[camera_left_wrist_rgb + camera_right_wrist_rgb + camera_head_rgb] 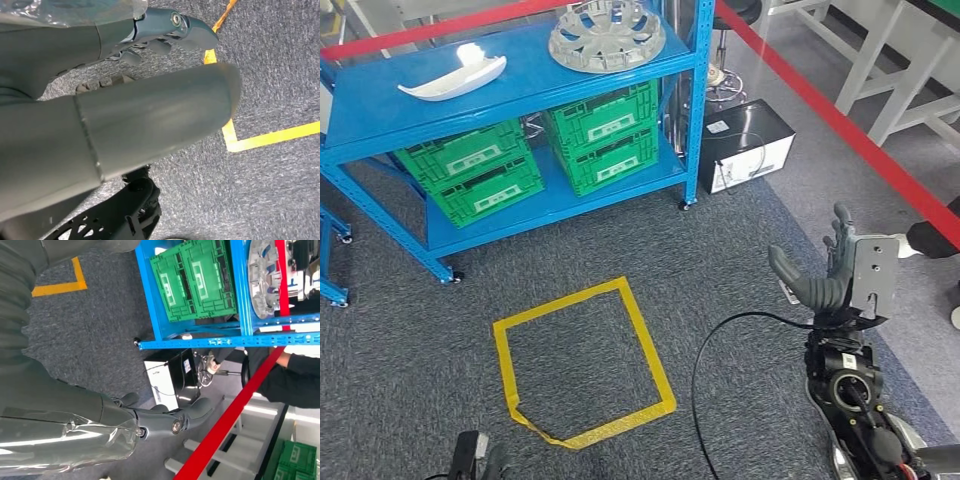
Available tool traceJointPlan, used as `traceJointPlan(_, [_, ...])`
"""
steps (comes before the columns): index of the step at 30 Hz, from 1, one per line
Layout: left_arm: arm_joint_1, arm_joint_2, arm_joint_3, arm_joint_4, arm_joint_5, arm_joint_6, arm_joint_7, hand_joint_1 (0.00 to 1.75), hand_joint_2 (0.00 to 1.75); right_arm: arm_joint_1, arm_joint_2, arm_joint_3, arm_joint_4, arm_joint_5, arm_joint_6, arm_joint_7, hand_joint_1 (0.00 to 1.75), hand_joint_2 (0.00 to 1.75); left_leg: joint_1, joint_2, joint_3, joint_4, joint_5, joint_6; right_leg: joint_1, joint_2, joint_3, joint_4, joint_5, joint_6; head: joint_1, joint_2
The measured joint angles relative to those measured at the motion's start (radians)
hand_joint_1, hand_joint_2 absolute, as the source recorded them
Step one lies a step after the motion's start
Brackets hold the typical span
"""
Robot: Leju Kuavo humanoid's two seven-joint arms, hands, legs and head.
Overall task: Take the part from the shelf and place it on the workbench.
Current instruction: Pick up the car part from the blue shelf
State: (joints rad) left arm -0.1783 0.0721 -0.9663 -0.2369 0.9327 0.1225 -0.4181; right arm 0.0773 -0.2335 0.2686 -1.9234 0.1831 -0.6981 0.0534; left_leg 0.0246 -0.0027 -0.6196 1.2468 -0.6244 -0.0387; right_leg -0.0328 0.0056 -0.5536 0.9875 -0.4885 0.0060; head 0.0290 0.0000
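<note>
On the top board of the blue shelf (pixel 524 75) lie a white curved part (pixel 454 78) and a silver wheel cover (pixel 607 35); the right wrist view also catches the wheel cover (pixel 262 275). My right hand (pixel 833 270) is raised well to the right of the shelf and holds nothing, its fingers apart. The right wrist view shows the same right hand (pixel 113 415) empty, fingers stretched out. My left hand (pixel 475 458) hangs low at the picture's bottom edge. Seen from its own wrist, the left hand (pixel 151 115) is empty above the carpet, thumb and fingers straight.
Green crates (pixel 603 135) fill the lower shelf. A black and white box (pixel 746 145) stands on the floor right of the shelf. A yellow tape square (pixel 652 365) marks the carpet. A red barrier tape (pixel 848 130) runs along the right. A person's dark sleeve (pixel 298 380) is behind it.
</note>
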Motion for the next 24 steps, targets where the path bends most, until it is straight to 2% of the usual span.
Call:
traceJointPlan(2, [0.000,0.000,0.000,0.000,0.000,0.000,0.000,0.00,0.00,0.000,0.000,0.000,0.000,0.000,0.000,0.000,0.00,1.75,0.000,0.000,-0.004,0.005,-0.001,0.000,0.000,0.000,0.000,0.000,0.000,0.000,0.000,0.000])
traceJointPlan(4, [0.001,0.000,0.000,0.000,0.000,0.000,0.003,0.00,0.00,0.000,0.000,0.000,0.000,0.001,0.000,0.000,0.00,1.75,-0.001,0.000,-0.023,0.029,0.000,0.002,0.003,0.001,0.003,0.000,-0.003,-0.002,-0.001,0.000])
traceJointPlan(6, [0.005,0.000,0.000,0.000,0.000,-0.001,0.013,0.00,0.00,0.001,0.000,-0.001,0.000,0.004,0.000,0.000,0.00,1.75,-0.010,0.000,-0.046,0.020,0.048,0.018,0.012,0.004,0.021,-0.002,-0.013,-0.007,-0.004,0.000])
traceJointPlan(7, [0.008,0.002,0.000,0.000,-0.001,-0.001,0.025,0.00,0.00,0.002,0.000,-0.002,-0.002,0.007,0.000,0.001,0.00,1.75,-0.024,0.000,-0.032,-0.050,0.101,0.048,0.017,0.007,0.037,-0.010,-0.023,-0.008,-0.002,0.000])
traceJointPlan(8, [0.015,0.004,0.001,0.001,0.000,-0.001,0.044,0.00,0.00,0.005,0.000,-0.004,-0.005,0.009,0.000,0.004,0.00,1.75,-0.035,0.001,0.002,-0.148,0.153,0.074,0.021,0.007,0.060,-0.017,-0.032,-0.003,-0.002,0.000])
traceJointPlan(9, [0.021,0.007,0.001,0.002,0.001,0.000,0.061,0.00,0.00,0.007,-0.001,-0.006,-0.009,0.011,0.000,0.006,0.00,1.75,-0.042,0.001,0.043,-0.237,0.187,0.095,0.023,0.005,0.071,-0.013,-0.043,0.005,0.000,0.000])
traceJointPlan(10, [0.028,0.009,0.001,0.003,0.002,0.001,0.077,0.00,0.00,0.008,-0.002,-0.007,-0.013,0.013,0.000,0.008,0.00,1.75,-0.047,0.002,0.081,-0.316,0.210,0.112,0.023,0.004,0.069,0.011,-0.061,0.014,0.003,0.000])
traceJointPlan(11, [0.034,0.009,0.001,0.003,0.004,0.002,0.086,0.00,0.00,0.009,-0.004,-0.008,-0.015,0.013,0.000,0.010,0.00,1.75,-0.043,0.001,0.103,-0.341,0.208,0.107,0.021,0.002,0.048,0.061,-0.083,0.024,0.004,0.000])
traceJointPlan(13, [0.042,0.006,0.002,0.004,0.006,0.003,0.089,0.00,0.00,0.010,-0.005,-0.007,-0.016,0.013,0.000,0.012,0.00,1.75,-0.037,0.000,0.114,-0.343,0.198,0.099,0.016,0.002,-0.030,0.183,-0.128,0.035,0.011,0.000])
traceJointPlan(14, [0.047,0.004,0.002,0.004,0.006,0.003,0.089,0.00,0.00,0.011,-0.005,-0.006,-0.016,0.014,0.000,0.014,0.00,1.75,-0.033,0.000,0.121,-0.342,0.191,0.093,0.012,0.002,-0.059,0.215,-0.130,0.041,0.014,0.000])
traceJointPlan(15, [0.052,0.002,0.002,0.004,0.007,0.002,0.089,0.00,0.00,0.012,-0.006,-0.006,-0.016,0.016,0.000,0.018,0.00,1.75,-0.028,0.000,0.130,-0.341,0.183,0.086,0.006,0.001,-0.072,0.211,-0.111,0.050,0.016,0.000])
traceJointPlan(16, [0.055,0.000,0.002,0.004,0.007,0.002,0.089,0.00,0.00,0.012,-0.006,-0.006,-0.017,0.019,0.000,0.023,0.00,1.75,-0.022,0.000,0.140,-0.338,0.173,0.077,0.000,0.000,-0.067,0.172,-0.072,0.060,0.018,0.000])
traceJointPlan(17, [0.057,-0.001,0.002,0.004,0.007,0.001,0.089,0.00,0.00,0.012,-0.008,-0.006,-0.017,0.020,0.001,0.029,0.00,1.75,-0.016,0.000,0.149,-0.333,0.163,0.068,-0.008,-0.001,-0.049,0.106,-0.022,0.071,0.021,0.000])
traceJointPlan(18, [0.057,0.000,0.002,0.004,0.007,0.001,0.089,0.00,0.00,0.012,-0.010,-0.006,-0.018,0.019,0.003,0.038,0.00,1.75,-0.011,-0.001,0.157,-0.327,0.152,0.059,-0.012,0.000,-0.033,0.049,0.008,0.079,0.025,0.000])
traceJointPlan(19, [0.056,0.001,0.002,0.005,0.007,0.001,0.088,0.00,0.00,0.010,-0.015,-0.006,-0.020,0.015,0.008,0.050,0.00,1.75,-0.009,-0.002,0.159,-0.319,0.143,0.049,-0.013,0.000,-0.021,0.007,0.018,0.076,0.031,0.000])
traceJointPlan(20, [0.056,0.002,0.002,0.005,0.008,-0.001,0.088,0.00,0.00,0.009,-0.020,-0.006,-0.023,0.010,0.018,0.067,0.00,1.75,-0.010,-0.003,0.160,-0.313,0.134,0.041,-0.013,0.000,-0.015,-0.013,0.020,0.066,0.034,0.000])
traceJointPlan(22, [0.058,0.002,0.002,0.006,0.009,-0.004,0.086,0.00,0.00,0.002,-0.038,-0.007,-0.030,0.016,0.056,0.122,0.00,1.75,-0.012,-0.002,0.164,-0.309,0.126,0.030,-0.009,0.000,-0.010,-0.011,0.008,0.031,0.029,0.000])
traceJointPlan(24, [0.059,0.002,0.002,0.006,0.010,-0.008,0.086,0.00,0.00,-0.011,-0.062,-0.009,-0.038,0.061,0.108,0.189,0.00,1.75,-0.010,-0.001,0.166,-0.291,0.116,0.023,-0.010,0.002,0.002,-0.011,0.013,0.012,0.017,0.000])
